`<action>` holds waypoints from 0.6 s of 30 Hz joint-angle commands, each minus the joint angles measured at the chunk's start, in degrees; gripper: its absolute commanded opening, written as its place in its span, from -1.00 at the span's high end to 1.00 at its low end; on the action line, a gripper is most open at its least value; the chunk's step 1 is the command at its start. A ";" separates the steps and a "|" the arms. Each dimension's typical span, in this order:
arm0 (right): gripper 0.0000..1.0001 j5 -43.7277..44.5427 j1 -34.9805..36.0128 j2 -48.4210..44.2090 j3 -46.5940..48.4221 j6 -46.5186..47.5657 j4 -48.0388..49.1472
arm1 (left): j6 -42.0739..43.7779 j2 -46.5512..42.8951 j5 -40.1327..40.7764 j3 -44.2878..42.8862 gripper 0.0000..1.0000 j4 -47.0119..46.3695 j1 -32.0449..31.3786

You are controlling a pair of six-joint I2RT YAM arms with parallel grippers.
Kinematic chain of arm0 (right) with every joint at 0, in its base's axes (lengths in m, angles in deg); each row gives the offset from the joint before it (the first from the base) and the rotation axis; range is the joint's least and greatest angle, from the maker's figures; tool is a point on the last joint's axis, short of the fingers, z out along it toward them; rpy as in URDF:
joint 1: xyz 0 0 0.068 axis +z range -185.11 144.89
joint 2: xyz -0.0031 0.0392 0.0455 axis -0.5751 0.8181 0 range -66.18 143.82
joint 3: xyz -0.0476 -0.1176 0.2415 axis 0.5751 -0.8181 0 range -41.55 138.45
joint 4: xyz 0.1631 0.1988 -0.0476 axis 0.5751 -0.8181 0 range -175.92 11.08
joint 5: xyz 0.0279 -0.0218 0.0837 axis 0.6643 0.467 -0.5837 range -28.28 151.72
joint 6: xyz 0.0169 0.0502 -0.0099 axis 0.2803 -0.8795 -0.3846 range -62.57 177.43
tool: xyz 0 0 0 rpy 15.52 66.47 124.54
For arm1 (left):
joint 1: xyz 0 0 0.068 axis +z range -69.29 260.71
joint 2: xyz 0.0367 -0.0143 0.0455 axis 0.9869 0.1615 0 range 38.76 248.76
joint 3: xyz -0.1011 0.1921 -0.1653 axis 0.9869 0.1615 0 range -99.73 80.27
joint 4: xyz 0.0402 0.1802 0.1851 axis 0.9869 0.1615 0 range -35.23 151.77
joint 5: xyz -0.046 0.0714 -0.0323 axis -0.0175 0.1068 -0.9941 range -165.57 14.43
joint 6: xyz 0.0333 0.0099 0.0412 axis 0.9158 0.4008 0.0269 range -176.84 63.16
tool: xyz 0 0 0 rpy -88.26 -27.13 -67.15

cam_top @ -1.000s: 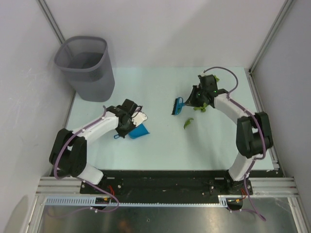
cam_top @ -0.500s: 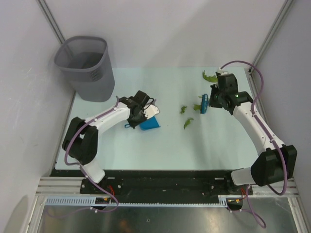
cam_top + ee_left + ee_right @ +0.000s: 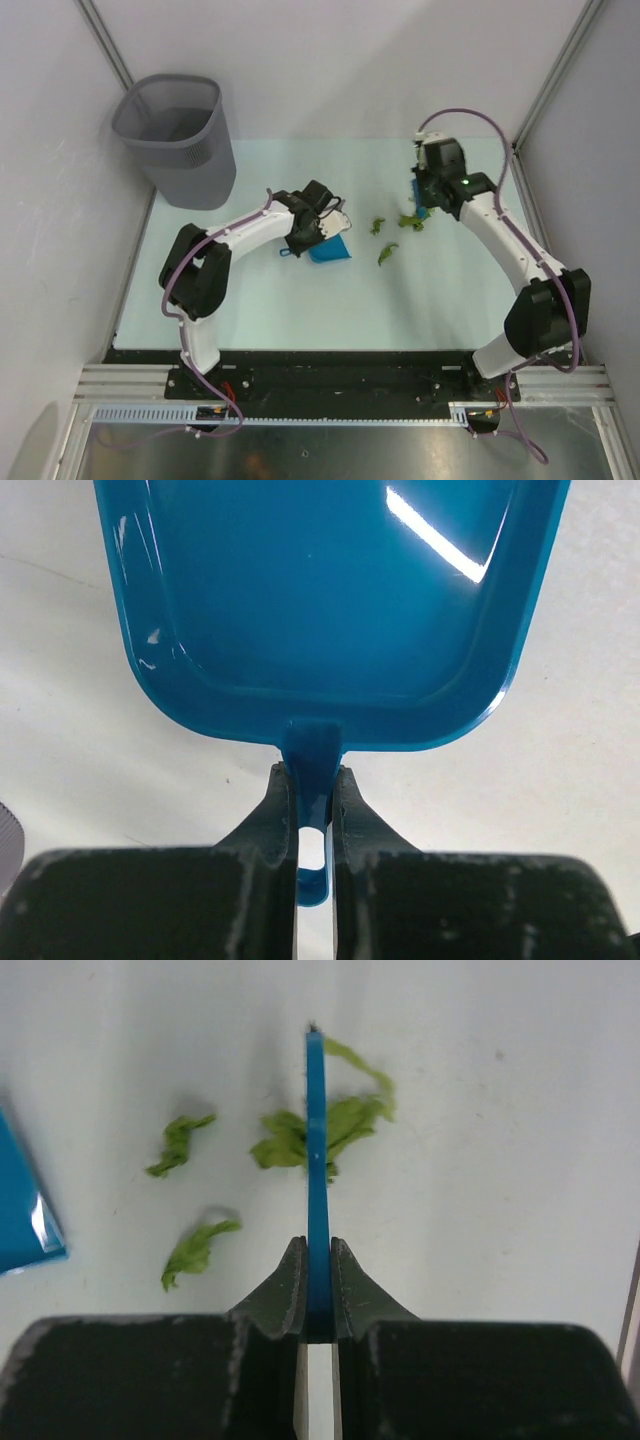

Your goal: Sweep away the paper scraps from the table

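Observation:
The blue dustpan lies flat on the pale green table, left of centre. My left gripper is shut on its handle. In the left wrist view the pan shows no scraps inside, and the gripper pinches the handle stub. My right gripper, at the back right, is shut on the blue brush. The brush stands edge-on over a clump of green paper scraps, held by the gripper. Two more scraps lie to its left, between brush and dustpan.
A grey mesh wastebasket stands at the table's back left corner. White walls and metal posts close in the table on three sides. The table's right metal edge runs close to my right arm.
My left gripper has slid the dustpan rightward toward the scraps. My right gripper swung the brush from the centre out to the back right, behind the scraps.

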 commanded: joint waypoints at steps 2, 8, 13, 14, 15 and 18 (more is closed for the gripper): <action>1.00 4.28 7.93 8.41 3.35 9.62 -2.02 | -0.74 1.17 -1.89 -3.30 1.00 1.11 -0.64; 1.00 5.87 12.33 20.96 12.74 14.20 -4.73 | -0.48 1.26 -2.95 -2.77 1.00 1.46 -0.64; 1.00 -4.82 15.14 28.55 23.91 10.09 -14.67 | -0.47 1.53 -5.14 -1.54 1.00 1.73 -0.64; 1.00 -6.85 15.50 28.99 24.01 9.55 -14.77 | -0.56 1.70 -5.50 -1.45 1.00 1.81 -0.64; 1.00 -8.87 15.76 29.17 24.01 8.94 -14.42 | -0.74 1.70 -5.76 -1.36 1.00 1.90 -0.55; 1.00 -18.19 16.12 28.21 23.92 4.64 -13.98 | -0.82 1.70 -5.59 -1.10 1.00 2.08 -0.38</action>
